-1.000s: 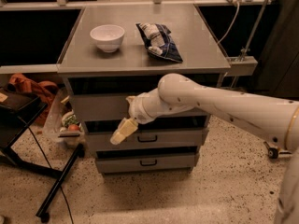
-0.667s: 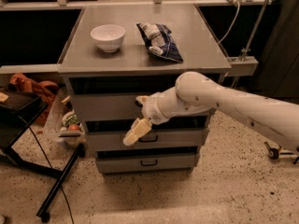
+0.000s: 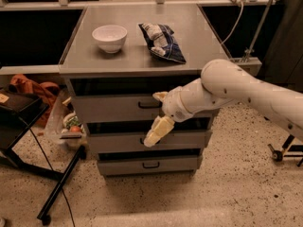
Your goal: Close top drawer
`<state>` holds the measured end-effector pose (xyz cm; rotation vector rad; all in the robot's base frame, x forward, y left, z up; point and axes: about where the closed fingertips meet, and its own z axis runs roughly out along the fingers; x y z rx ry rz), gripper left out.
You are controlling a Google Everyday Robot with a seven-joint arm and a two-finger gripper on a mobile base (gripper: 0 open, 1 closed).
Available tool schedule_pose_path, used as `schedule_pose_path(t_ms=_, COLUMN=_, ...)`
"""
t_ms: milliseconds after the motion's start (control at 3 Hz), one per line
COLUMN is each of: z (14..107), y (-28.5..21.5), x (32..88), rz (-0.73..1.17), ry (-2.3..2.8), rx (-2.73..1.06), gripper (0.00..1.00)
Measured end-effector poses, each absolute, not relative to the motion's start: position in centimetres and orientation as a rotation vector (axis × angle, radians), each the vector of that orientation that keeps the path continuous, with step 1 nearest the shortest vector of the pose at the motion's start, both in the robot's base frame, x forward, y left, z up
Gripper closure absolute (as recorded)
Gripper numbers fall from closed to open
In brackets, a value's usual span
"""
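Now the gripper (image 3: 154, 118) sits further to the right than it did a moment ago. It has slid across the drawer fronts and is now close to the middle of the cabinet (image 3: 81, 126). The big white arm (image 3: 236, 86) has moved right too. The top drawer (image 3: 109, 109) looks to be in the same spot as before, right under the cabinet top, with a dark gap above its front.

The gripper is wide open. One finger (image 3: 159, 96) points left beside the right end of the top drawer's small black handle (image 3: 147, 104). It is hard to say if it touches the handle. The other finger (image 3: 157, 130) points down in front of the middle drawer (image 3: 113, 142). The bottom drawer (image 3: 142, 164) is below that.

On the flat grey cabinet top (image 3: 137, 56) stand a round white bowl (image 3: 109, 37) and a crinkly dark blue bag (image 3: 161, 42), near each other but apart. The floor (image 3: 227, 188) is pale and speckled. A black stand (image 3: 57, 188) leans on the floor at the left, and an orange cloth (image 3: 28, 86) lies behind it.

The cabinet is smooth grey metal with straight edges. The arm is round, smooth and white, and the fingers are pale yellow.
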<state>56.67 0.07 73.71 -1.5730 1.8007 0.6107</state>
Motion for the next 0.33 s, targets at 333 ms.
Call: schedule_pose_path(t_ms=333, z=75.98, y=-1.46, x=55.39, rz=0.56, ry=1.803, rx=-1.584, gripper=0.0)
